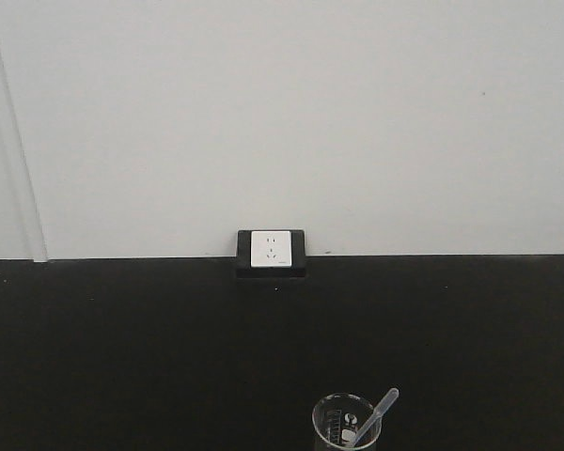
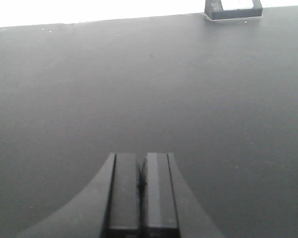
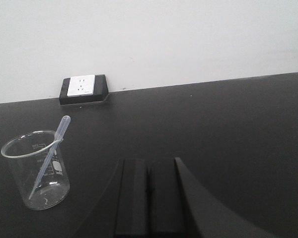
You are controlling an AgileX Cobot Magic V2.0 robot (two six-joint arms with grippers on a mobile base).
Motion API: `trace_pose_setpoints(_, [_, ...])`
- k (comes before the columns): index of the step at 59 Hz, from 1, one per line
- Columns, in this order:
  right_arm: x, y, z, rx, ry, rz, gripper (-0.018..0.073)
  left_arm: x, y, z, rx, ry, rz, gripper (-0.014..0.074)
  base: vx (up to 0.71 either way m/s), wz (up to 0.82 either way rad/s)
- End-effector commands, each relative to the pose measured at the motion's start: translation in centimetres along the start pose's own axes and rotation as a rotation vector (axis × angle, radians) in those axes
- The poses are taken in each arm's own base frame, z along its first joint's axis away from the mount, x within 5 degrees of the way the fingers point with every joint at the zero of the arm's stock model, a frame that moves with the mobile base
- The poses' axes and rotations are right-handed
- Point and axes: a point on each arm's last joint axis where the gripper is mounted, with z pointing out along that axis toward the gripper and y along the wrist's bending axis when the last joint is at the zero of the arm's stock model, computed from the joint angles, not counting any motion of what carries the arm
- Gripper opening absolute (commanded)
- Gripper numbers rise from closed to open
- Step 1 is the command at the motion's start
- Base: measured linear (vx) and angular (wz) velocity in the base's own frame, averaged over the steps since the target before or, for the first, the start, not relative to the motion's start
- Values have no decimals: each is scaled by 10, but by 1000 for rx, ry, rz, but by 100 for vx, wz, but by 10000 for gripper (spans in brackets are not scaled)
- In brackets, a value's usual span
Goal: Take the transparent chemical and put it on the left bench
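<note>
**Q:** Where does the beaker (image 1: 346, 423) stand?

**A:** Upright on the black surface (image 1: 122, 348), well out from the wall socket (image 1: 271, 251) toward the near edge and slightly to its right. The front view cuts off its lower half.

**Q:** And what is in it?

**A:** One translucent dropper (image 3: 49, 153), slanted — tip on the glass floor, stem against the rim, bulb poking out above, on the right side. White graduation marks show on the beaker (image 3: 36, 168) wall. The pictures do not settle whether any clear liquid lies at the bottom.

**Q:** The right claw (image 3: 149, 163)?

**A:** Closed tight, fingers pressed together with nothing between them. It sits low over the surface (image 3: 228, 129), out from the socket, with the beaker off to its left and a clear gap between them.

**Q:** The left claw (image 2: 141, 158)?

**A:** The same — fingers together and holding nothing. It is over bare surface (image 2: 139, 89), with the socket (image 2: 233, 9) far ahead and to its right, at the foot of the white wall (image 1: 282, 113).
</note>
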Motion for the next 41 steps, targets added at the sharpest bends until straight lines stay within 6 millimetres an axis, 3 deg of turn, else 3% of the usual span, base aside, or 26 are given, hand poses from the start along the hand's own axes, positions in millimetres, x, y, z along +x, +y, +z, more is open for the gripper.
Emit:
trace_pose_setpoints(1, [-7,0,-1,-5,-97,-13,-8,-3,0,-1,-2,-81,-9,-3,0,0])
trace_pose_setpoints(41, [-8,1,-1,-5,-103,-14,-8,-3,0,-1,-2,-81,-9,-3,0,0])
